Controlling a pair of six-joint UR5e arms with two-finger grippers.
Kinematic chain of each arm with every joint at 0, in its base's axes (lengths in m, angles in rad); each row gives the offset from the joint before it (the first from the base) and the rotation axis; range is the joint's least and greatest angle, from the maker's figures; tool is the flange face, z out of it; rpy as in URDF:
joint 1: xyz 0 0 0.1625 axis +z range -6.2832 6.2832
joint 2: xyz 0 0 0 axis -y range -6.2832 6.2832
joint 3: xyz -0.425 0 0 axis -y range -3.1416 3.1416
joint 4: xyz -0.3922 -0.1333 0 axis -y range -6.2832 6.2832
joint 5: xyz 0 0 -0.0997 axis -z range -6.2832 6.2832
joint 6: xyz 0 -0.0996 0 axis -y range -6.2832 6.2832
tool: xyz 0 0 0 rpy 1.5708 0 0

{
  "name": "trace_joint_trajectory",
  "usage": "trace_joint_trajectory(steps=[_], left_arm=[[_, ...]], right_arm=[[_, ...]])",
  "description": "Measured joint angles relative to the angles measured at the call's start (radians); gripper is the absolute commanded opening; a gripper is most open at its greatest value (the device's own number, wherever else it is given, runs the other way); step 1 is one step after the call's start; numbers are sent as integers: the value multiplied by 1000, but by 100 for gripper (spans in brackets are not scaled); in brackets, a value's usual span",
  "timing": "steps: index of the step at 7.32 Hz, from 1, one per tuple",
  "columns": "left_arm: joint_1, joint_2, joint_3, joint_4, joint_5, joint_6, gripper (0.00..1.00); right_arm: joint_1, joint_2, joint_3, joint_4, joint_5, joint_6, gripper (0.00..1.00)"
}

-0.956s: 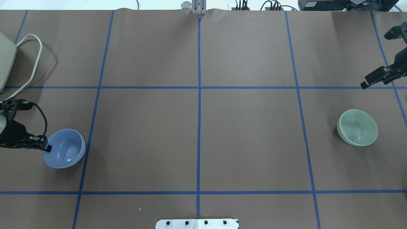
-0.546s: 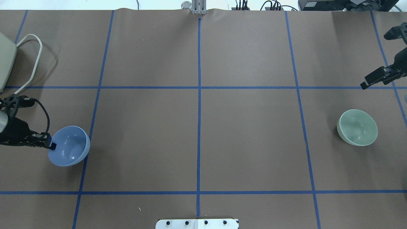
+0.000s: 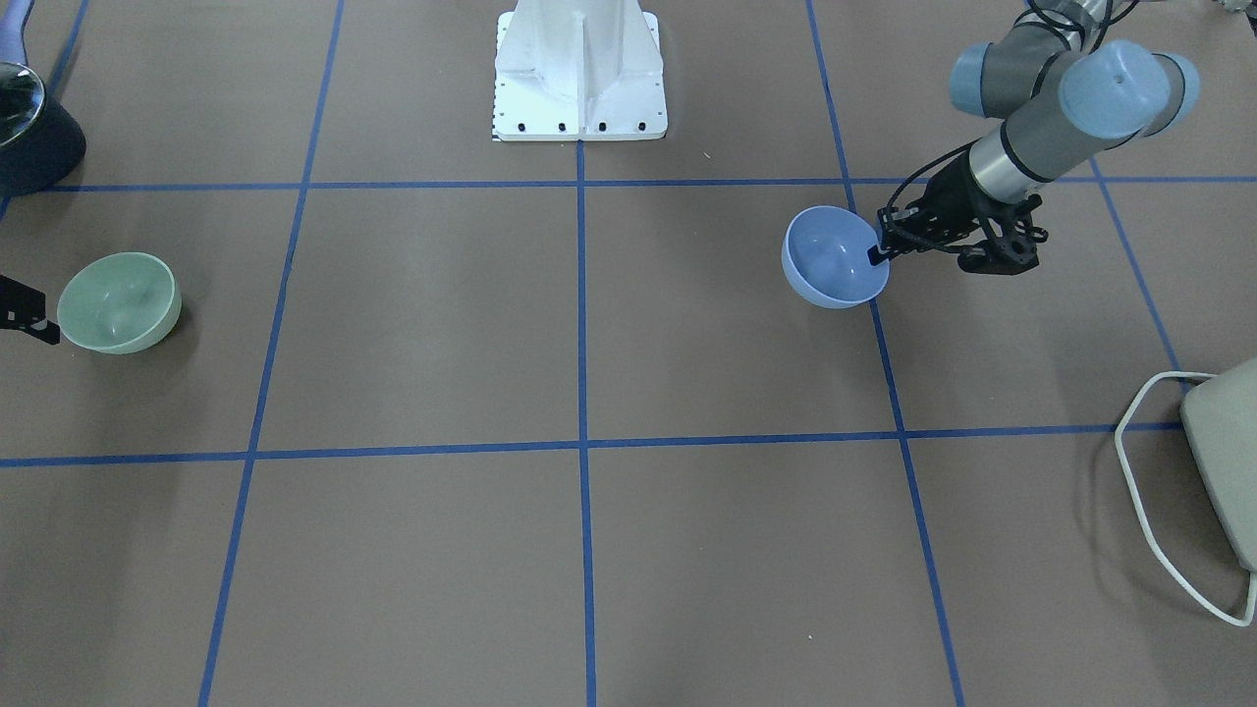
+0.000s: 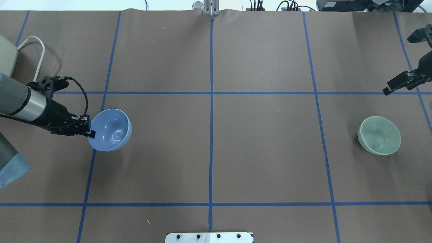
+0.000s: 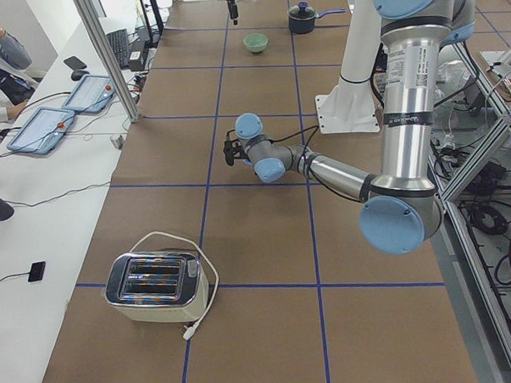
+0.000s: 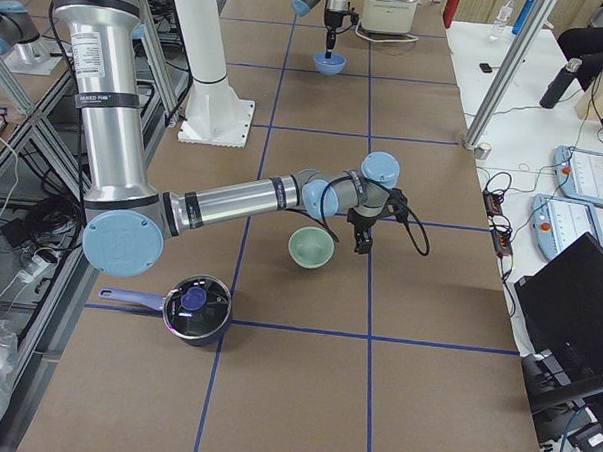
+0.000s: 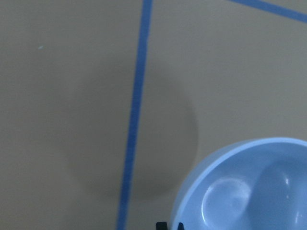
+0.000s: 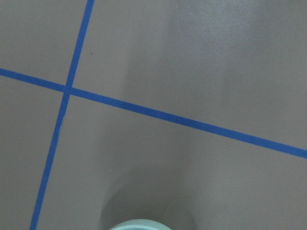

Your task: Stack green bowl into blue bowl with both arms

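Observation:
The blue bowl (image 4: 111, 130) hangs upright above the brown table, held by its rim in my shut left gripper (image 4: 91, 134). It also shows in the front view (image 3: 833, 257) and in the left wrist view (image 7: 254, 187), where its shadow lies on the table to the left. The green bowl (image 4: 379, 135) stands on the table at the far right, but at the far left in the front view (image 3: 118, 302). My right gripper (image 4: 387, 89) hovers beyond it, apart from it, empty and seemingly open. The right wrist view shows only the bowl's rim (image 8: 139, 225).
A toaster (image 3: 1223, 462) with a white cord stands at the table's left end. A dark pot (image 6: 193, 306) stands near the right end. The white pedestal base (image 3: 579, 74) is at the robot's edge. Blue tape lines grid the table.
My left gripper has carried the blue bowl to the right and away from the robot's edge. The right arm and the green bowl have not moved.

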Motion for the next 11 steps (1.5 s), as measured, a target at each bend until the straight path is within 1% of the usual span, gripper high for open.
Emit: trace_joint_trajectory(steps=[3, 4, 5, 8, 11], left_arm=[[4, -209, 0, 270, 7, -16, 0], [13, -267, 11, 328, 11, -27, 0], [24, -312, 34, 354, 17, -46, 0], [88, -438, 136, 364, 89, -120, 0], [145, -508, 194, 359, 178, -170, 0]], right_arm=[[0, -1, 1, 0, 1, 0, 100], [0, -1, 0, 0, 1, 0, 100], [0, -1, 0, 0, 1, 0, 100], [-2, -2, 0, 0, 1, 1, 100], [-7, -2, 0, 0, 1, 1, 100]])
